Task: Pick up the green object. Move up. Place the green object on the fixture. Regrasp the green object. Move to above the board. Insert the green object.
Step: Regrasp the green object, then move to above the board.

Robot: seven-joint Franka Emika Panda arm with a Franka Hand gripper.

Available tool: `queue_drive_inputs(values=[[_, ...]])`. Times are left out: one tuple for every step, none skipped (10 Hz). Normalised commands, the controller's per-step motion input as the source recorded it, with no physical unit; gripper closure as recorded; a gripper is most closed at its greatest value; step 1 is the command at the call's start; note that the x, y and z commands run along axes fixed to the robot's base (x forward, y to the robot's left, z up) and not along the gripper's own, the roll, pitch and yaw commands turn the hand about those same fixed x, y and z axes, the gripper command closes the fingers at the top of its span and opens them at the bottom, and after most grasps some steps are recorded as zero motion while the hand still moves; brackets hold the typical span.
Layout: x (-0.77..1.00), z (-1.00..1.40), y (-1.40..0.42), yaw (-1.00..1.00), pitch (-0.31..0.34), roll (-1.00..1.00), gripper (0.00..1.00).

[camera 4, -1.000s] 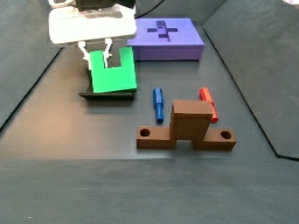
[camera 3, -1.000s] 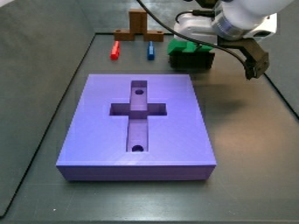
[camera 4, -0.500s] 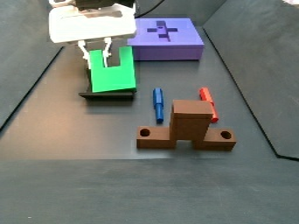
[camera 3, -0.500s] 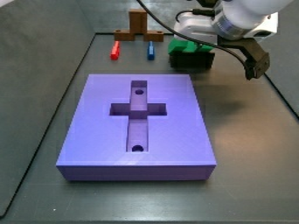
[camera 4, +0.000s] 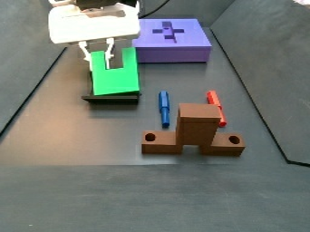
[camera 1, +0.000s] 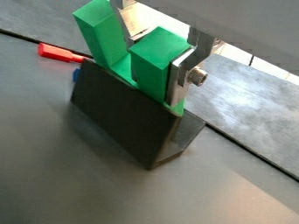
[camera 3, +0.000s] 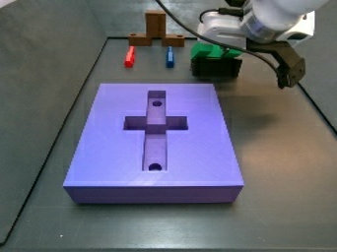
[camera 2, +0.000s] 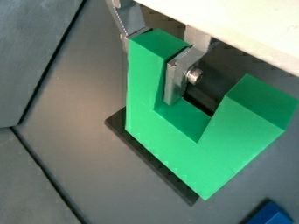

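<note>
A side view shows, nearest, the wooden stand (camera 4: 191,131) and the blue peg (camera 4: 162,105) and red peg (camera 4: 215,101) on the table (camera 4: 72,172). Behind them the green piece (camera 4: 116,79) stands upright in the fixture (camera 4: 111,97), and the end effector (camera 4: 104,56) grips one of its legs between its narrowly set fingers (camera 2: 176,77). Farthest lies the board (camera 4: 171,40), its recess empty. Judging from this, placing looks done and the regrasp is in hand; carrying and inserting remain.
</note>
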Motion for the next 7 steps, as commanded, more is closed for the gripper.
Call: queue_drive_inputs(values=[[0.00,0.00,0.00,0.00,0.000,0.00,1.00],[0.00,0.00,0.00,0.00,0.000,0.00,1.00],[0.00,0.00,0.00,0.00,0.000,0.00,1.00],[0.00,0.00,0.00,0.00,0.000,0.00,1.00],[0.00,1.40,0.00,0.00,0.000,0.00,1.00],[-0.03,1.40,-0.01,0.09,0.033,0.01,1.00],[-0.05,1.40,0.00,0.07,-0.012,-0.02,1.00]])
